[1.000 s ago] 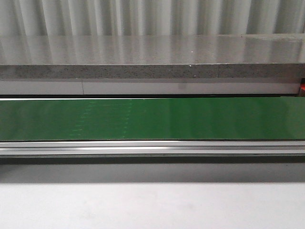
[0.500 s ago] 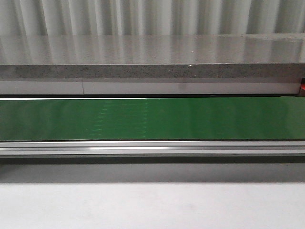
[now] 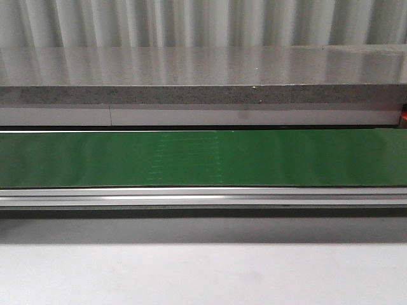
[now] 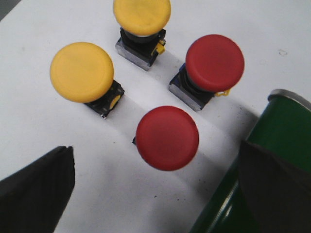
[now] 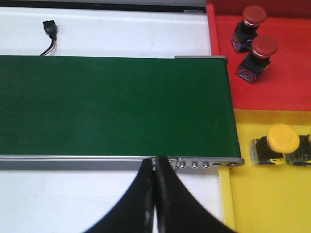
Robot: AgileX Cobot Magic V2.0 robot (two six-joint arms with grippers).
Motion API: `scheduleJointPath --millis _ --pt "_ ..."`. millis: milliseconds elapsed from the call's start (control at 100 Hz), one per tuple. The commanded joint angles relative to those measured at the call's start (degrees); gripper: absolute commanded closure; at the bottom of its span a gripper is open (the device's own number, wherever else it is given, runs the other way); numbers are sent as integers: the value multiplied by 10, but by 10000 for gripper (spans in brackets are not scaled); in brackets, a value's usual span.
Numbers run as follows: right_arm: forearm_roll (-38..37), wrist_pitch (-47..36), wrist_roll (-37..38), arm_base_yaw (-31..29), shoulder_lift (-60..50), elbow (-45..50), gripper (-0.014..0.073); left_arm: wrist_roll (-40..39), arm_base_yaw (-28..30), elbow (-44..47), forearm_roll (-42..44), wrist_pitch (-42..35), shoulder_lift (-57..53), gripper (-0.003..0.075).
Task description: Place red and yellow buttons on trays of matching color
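Green belt (image 3: 203,159) runs the whole width of the front view, bare, with a silver rail along its near edge and a grey stone ledge (image 3: 203,95) behind it; neither arm shows there. From the right wrist, the belt (image 5: 116,104) lies just ahead of the right gripper (image 5: 155,167), whose black fingers are pressed together with nothing between them, their tips over the belt's rail. Off the belt's end, well to one side of that gripper, sits the red tray (image 5: 286,82) with two red buttons (image 5: 255,17) (image 5: 264,47) on it, and butting against it, nearer the gripper, the yellow tray (image 5: 272,199) with one yellow button (image 5: 283,138) standing upright and a second just cut off at the frame edge. A small black plug (image 5: 49,26) with a wire lies on the white table beyond the belt. The left gripper (image 4: 160,170) hangs with its fingers (image 4: 34,189) spread wide apart and holds nothing. Between and just ahead of them stands a red button (image 4: 167,138) on the white table. Farther ahead stand another red button (image 4: 215,63) and two yellow buttons (image 4: 81,72) (image 4: 142,15), all upright and apart. The belt's end (image 4: 286,131) lies beside one finger.
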Motion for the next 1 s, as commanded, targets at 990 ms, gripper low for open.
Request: scheduleJointPath --millis 990 --pt "-5 -33 -5 1 -3 -15 661 -5 9 -24 -19 -95 64 361"
